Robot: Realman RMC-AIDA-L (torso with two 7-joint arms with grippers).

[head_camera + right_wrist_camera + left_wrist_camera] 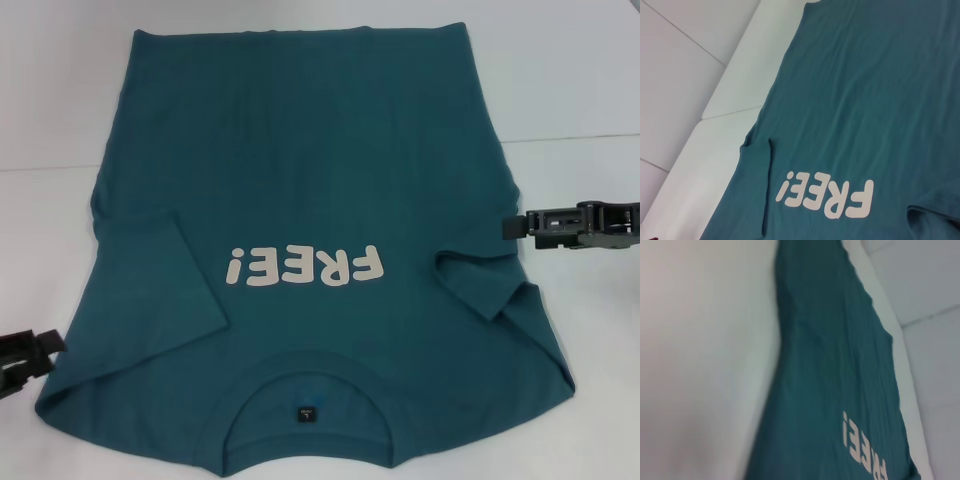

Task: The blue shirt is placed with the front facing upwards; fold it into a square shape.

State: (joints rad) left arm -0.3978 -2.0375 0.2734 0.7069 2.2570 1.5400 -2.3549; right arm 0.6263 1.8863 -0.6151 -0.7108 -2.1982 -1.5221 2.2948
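The blue shirt (300, 180) lies flat on the white table, front up, collar nearest me and hem at the far side. Its cream "FREE!" lettering (305, 268) reads upside down from here, and a small dark label (305, 413) sits in the neck. Both sleeves are folded inward over the body: one on the left (160, 270), one on the right (490, 285). My right gripper (513, 226) hovers at the shirt's right edge, level with the lettering. My left gripper (35, 350) is at the near left shoulder edge. The wrist views show the shirt (830, 365) (865, 100), its lettering and the white table beside it.
The white table (580, 80) reaches past the shirt on the left, right and far sides. A thin seam (575, 135) crosses it on the right. The shirt's collar end reaches the near border of the head view.
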